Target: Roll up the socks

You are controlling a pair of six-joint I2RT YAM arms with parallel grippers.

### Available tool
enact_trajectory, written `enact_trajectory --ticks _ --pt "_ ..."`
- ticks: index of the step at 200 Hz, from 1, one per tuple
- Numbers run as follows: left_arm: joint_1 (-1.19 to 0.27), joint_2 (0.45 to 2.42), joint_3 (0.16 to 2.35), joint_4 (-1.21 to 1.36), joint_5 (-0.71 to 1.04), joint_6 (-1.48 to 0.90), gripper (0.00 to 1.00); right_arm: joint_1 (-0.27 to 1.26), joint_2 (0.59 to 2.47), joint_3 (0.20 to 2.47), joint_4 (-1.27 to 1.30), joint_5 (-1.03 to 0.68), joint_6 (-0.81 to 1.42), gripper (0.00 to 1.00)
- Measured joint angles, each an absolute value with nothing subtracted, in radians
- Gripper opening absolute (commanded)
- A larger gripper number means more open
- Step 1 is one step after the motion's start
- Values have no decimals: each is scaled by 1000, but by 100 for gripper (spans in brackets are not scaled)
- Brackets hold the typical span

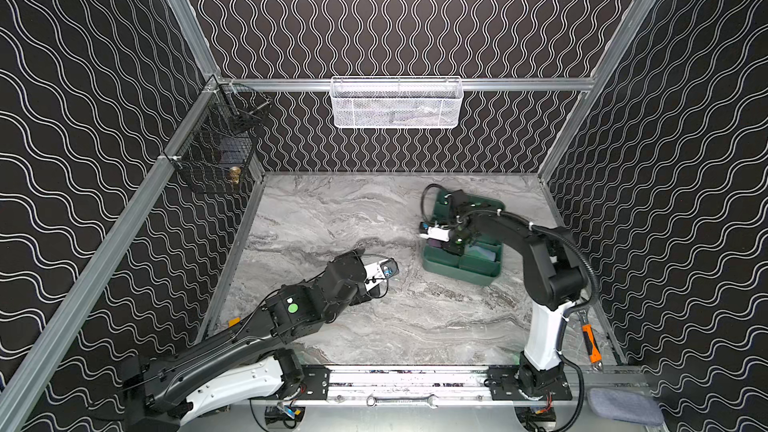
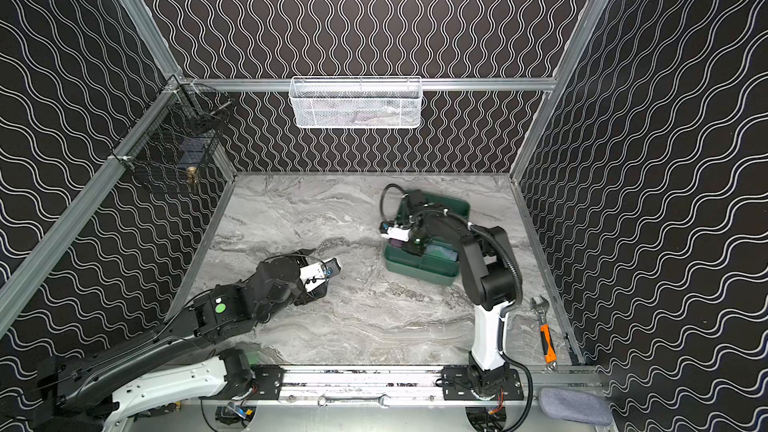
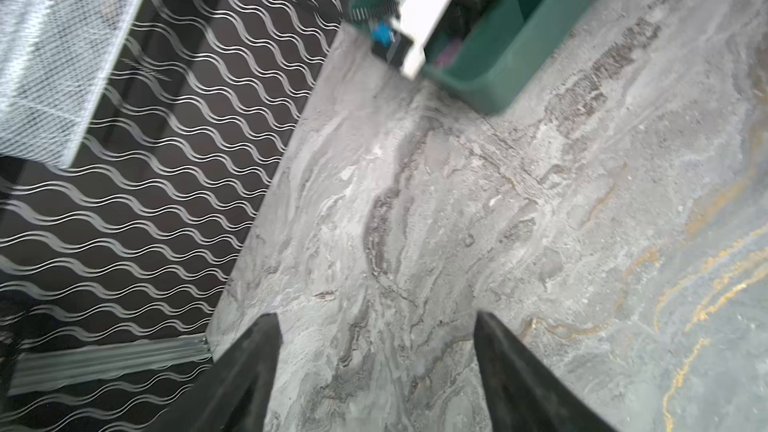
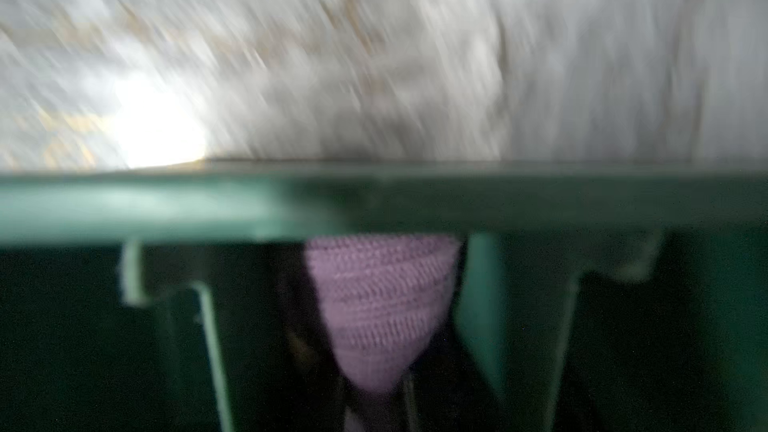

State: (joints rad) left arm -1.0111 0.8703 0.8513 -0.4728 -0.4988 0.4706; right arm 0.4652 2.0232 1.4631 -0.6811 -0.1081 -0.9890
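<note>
A green divided tray stands at the right of the marble table. My right gripper reaches down into a front compartment and is shut on the purple sock, a ribbed knit bulge between its dark fingers, below the tray's rim. In a top view the purple sock peeks out beside the wrist. The blue sock lies as a pale fold in the neighbouring compartment. My left gripper hangs open over bare marble left of the tray, nothing between its fingers; in a top view the left gripper sits mid-table.
A white mesh basket hangs on the back wall and a black wire basket on the left wall. An orange-handled wrench lies by the right arm's base. A grey-blue cloth pad and a spanner rest at the front rail.
</note>
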Motion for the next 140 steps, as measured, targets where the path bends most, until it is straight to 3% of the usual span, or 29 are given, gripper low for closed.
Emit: enact_trajectory --ticks 37,52,59,82,102,108,140 --pt "-1007 804 865 -460 -564 466 86 596 2103 1562 -662 -159 -947 0" --pt "-1005 792 873 -457 -587 467 86 621 2108 1563 -616 -179 -912 12" --pt "-1005 791 879 -458 -596 468 86 627 2107 1557 -593 -192 -896 24" --pt "-1003 788 894 -464 -625 469 86 628 2081 1527 -529 -205 -875 49" --pt "-999 769 894 -472 -633 479 91 635 2011 1482 -486 -218 -880 58" --pt "-996 762 894 -473 -635 480 93 636 1988 1470 -481 -214 -884 70" --pt "-935 740 890 -419 -647 530 99 638 1864 1456 -519 -201 -917 78"
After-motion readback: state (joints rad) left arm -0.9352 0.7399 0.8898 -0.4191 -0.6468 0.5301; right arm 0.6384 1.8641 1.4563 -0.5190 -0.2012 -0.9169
